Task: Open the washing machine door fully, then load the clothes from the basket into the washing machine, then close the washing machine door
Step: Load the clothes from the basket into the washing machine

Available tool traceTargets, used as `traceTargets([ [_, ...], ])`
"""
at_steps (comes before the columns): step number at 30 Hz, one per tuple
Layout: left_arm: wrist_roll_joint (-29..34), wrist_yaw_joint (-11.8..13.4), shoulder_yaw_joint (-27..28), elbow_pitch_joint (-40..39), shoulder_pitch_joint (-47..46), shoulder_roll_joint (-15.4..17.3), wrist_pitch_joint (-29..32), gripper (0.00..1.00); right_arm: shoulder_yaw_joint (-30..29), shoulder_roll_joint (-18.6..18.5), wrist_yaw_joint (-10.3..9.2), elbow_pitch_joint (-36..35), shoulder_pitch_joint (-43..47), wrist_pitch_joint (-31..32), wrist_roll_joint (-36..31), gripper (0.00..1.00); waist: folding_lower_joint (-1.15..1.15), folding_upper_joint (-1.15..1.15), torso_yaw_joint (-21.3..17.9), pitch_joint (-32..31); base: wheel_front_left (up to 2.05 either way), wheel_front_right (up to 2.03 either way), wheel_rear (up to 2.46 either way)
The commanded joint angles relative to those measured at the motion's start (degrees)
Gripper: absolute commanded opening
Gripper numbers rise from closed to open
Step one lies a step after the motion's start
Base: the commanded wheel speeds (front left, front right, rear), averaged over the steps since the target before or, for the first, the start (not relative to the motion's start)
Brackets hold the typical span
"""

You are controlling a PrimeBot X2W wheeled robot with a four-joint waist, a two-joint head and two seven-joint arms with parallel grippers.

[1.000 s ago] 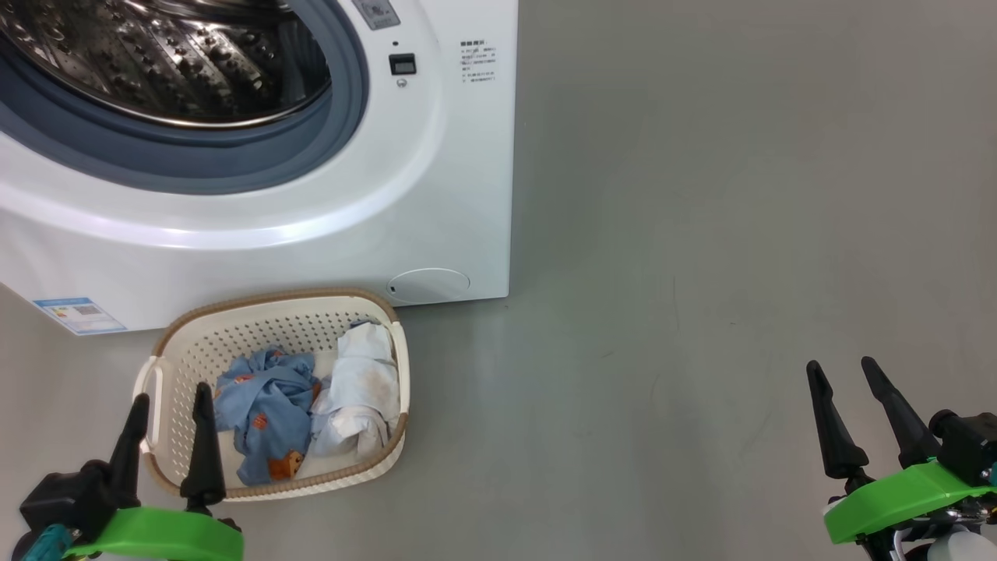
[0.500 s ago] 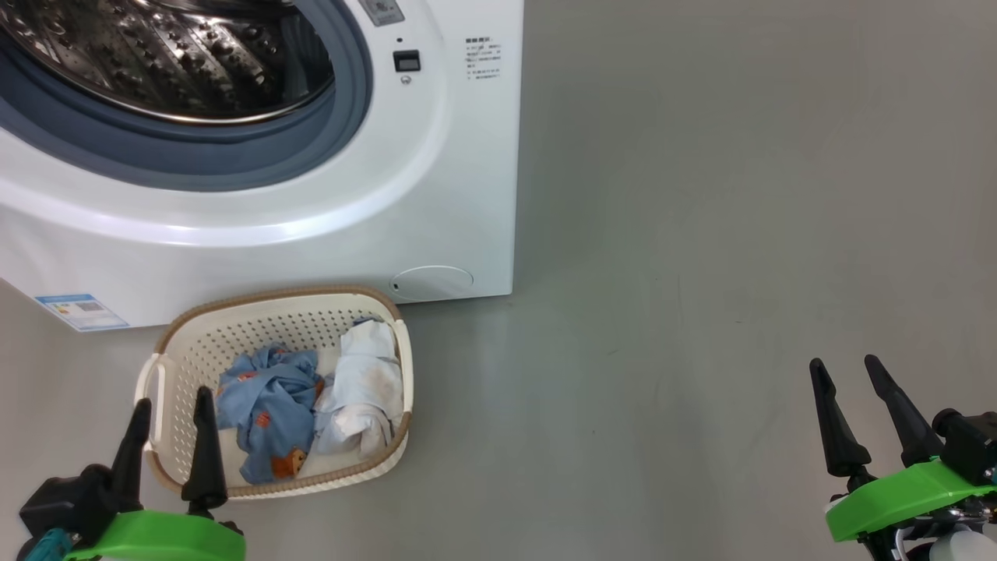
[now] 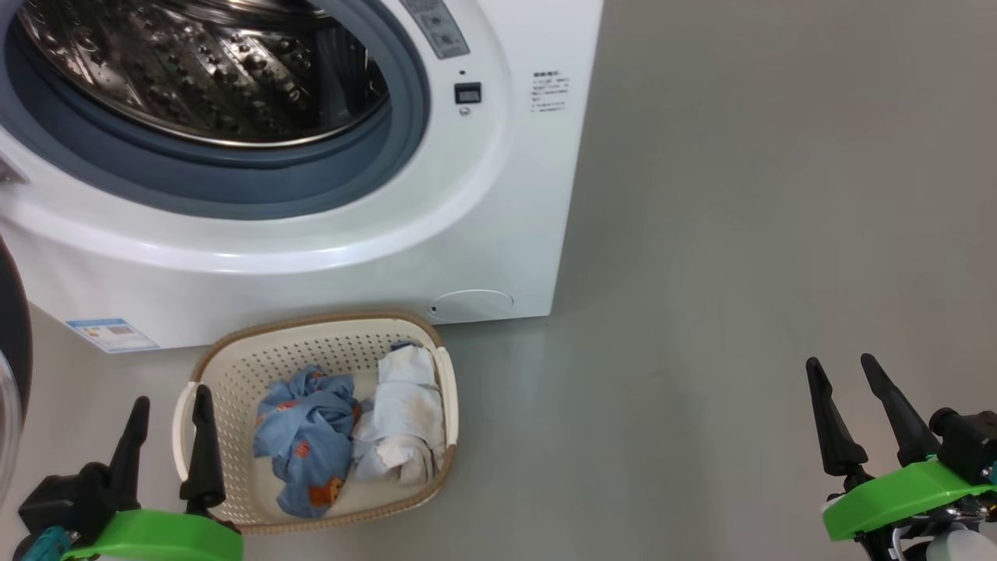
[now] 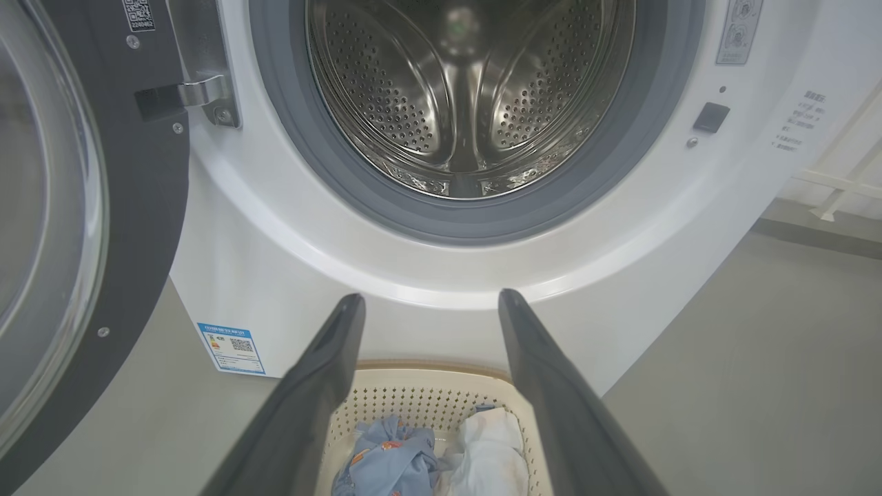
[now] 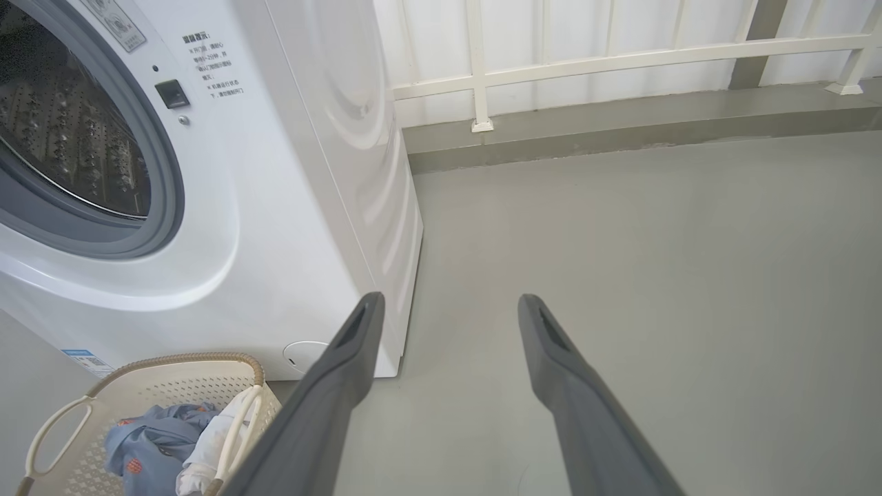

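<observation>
Grippers: left gripper (image 3: 173,393) and right gripper (image 3: 840,360) stood wide open, empty.
Change: view shifted; open door (image 3: 12,335) came in.
Next: clothes (image 3: 343,436) waited in basket (image 3: 311,321).

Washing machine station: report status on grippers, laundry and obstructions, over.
Left gripper open, empty, near basket. Right gripper open, empty, above floor. Washing machine door open; clothes in basket, drum empty. Nothing seen blocking the drum mouth.

Blue label (image 4: 231,348) with QR code low on washing machine (image 4: 275,275), QR sticker (image 4: 138,14) on washing machine door (image 4: 145,207), small print (image 4: 799,122) unreadable
</observation>
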Motion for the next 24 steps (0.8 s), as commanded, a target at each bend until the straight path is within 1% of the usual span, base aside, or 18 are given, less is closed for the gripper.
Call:
traceTargets([
  [1,-0.1,-0.1,1.7,-1.6,-1.3,1.4,-0.4,1.0,1.2,-0.7,0.09,-1.4,-0.9,-0.7,0.1,1.0,0.0,0.0,0.0,0.1,0.61,-1.2,0.6],
  [7,0.5,-0.1,1.1,-2.1,-1.8,1.6,-0.4,1.0,1.5,-0.5,0.09,-1.2,-1.4,-0.7,0.2,1.0,0.0,0.0,0.0,0.4,0.55,-0.75,0.2],
  [14,0.8,-0.1,1.0,-1.5,-1.3,1.2,-0.4,1.0,1.7,-0.3,0.09,-1.0,-1.2,-0.7,0.3,1.0,0.0,0.0,-0.3,0.1,0.04,-0.04,0.0],
  [24,0.4,-0.1,-0.5,1.8,-1.0,0.5,-0.4,1.0,2.5,0.2,0.09,-1.3,-1.0,-0.7,0.2,1.0,0.0,0.0,-0.5,0.5,0.0,0.0,0.0],
])
